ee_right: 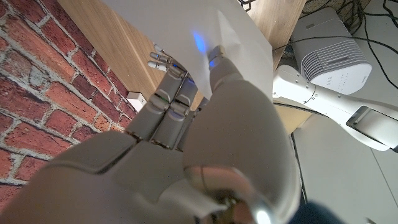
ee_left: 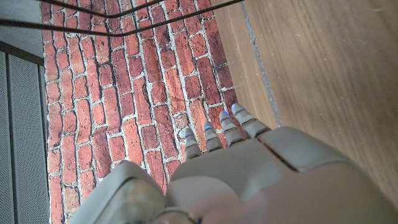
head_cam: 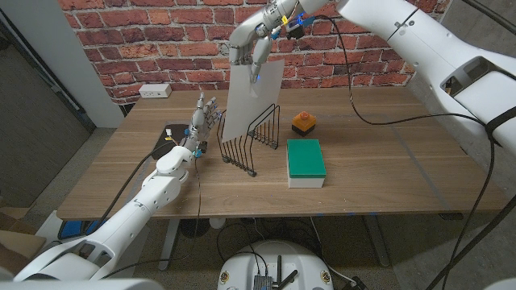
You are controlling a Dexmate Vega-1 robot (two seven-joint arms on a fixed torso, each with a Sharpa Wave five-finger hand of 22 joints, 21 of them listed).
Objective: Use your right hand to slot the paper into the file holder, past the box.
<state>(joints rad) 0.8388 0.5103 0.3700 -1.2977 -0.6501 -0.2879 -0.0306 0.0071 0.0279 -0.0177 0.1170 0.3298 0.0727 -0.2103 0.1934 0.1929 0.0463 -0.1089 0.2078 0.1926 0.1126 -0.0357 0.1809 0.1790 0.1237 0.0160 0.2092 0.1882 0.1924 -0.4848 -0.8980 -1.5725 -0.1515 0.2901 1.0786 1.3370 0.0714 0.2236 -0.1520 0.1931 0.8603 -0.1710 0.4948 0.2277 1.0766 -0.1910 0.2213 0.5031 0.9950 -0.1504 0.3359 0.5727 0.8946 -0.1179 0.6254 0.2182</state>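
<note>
Our right hand [head_cam: 256, 44] pinches the thin, floppy paper [head_cam: 251, 101] by its top edge over the wire file holder [head_cam: 251, 143], while our left hand [head_cam: 203, 119] waits with fingers apart.

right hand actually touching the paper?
Touching. Right wrist view: the right hand has fingers pressed against the paper; head view shows the sheet hanging from it.
</note>
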